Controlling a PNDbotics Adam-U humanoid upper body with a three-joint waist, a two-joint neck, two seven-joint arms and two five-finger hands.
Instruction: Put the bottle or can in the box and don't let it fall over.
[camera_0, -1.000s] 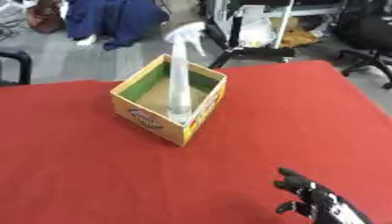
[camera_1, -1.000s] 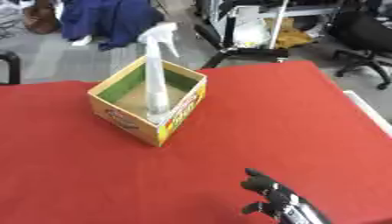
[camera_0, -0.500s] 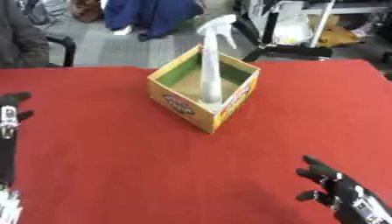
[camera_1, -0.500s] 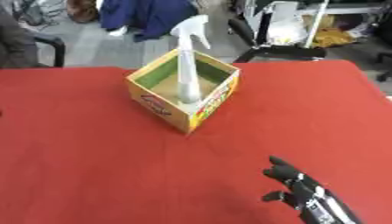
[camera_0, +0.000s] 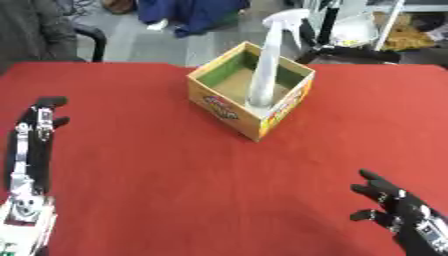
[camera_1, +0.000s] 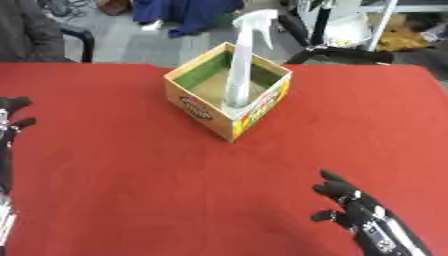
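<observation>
left hand (camera_0: 35, 145): fingers bent, pointing right | right hand (camera_1: 354, 212): fingers seemingly relaxed, spread | spray bottle (camera_0: 267, 65) upright in box (camera_0: 249, 117)

- Light is even and fairly bright, with no clear single source.
- The red tabletop (camera_0: 219, 170) shows no glare; only a faint shadow hugs the near sides of the box (camera_0: 254, 95).
- Both views are soft overall.
- The white spray bottle (camera_1: 241, 60) blurs at its edges.
- The background beyond the tabletop's far edge is out of focus.
</observation>
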